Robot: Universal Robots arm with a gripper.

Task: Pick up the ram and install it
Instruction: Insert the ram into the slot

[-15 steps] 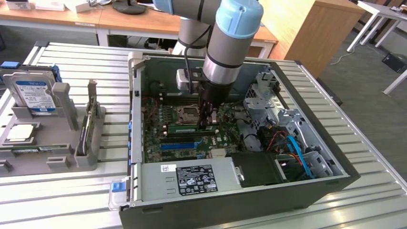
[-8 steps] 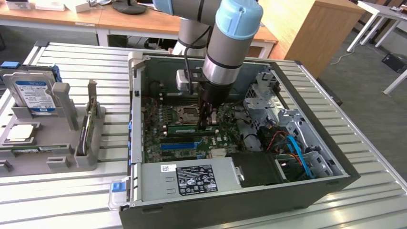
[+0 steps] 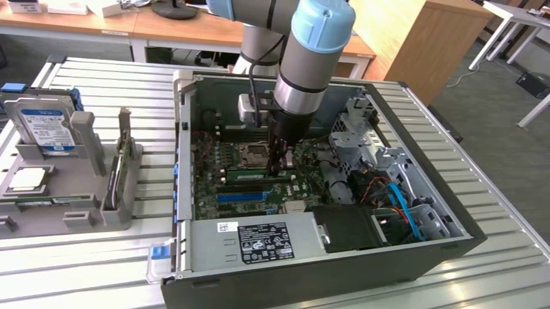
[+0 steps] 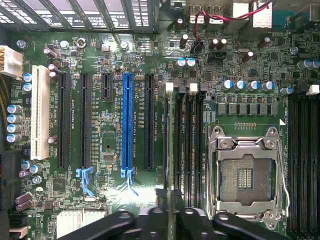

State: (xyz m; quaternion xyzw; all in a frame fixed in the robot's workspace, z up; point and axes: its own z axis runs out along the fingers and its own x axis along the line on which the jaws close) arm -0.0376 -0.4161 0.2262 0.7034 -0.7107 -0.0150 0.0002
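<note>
Gripper (image 4: 173, 216) fingers (image 4: 156, 217) slightly parted astride ram (image 4: 172, 145), clamping nothing. Ram looks light, stiff, brittle: pinch flat faces near top edge, mid-length.

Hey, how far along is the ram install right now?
Done: the ram stands on edge in a memory slot beside the CPU socket. In hand: the gripper hangs right over it. Left: confirming the fit; I can't tell whether it's fully home.
</note>
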